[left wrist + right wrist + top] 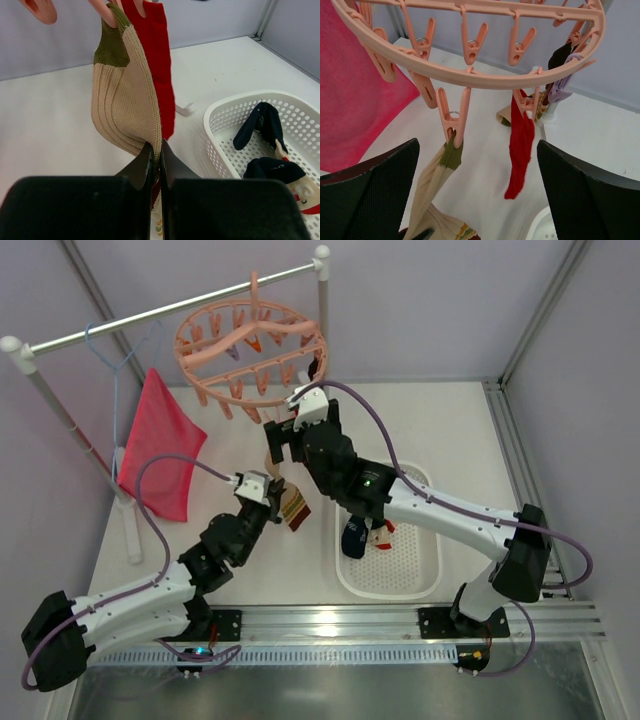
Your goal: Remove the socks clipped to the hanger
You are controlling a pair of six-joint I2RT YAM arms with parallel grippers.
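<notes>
place: robot lab | cue: aluminium rail (400,620), plain enclosure walls (420,310)

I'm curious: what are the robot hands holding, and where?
The left gripper pinches the tan sock around its middle. The right gripper holds nothing.

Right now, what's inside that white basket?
At least two dark navy socks, one with a cream-and-red end. The basket floor beneath them is covered, so anything under them can't be seen.
</notes>
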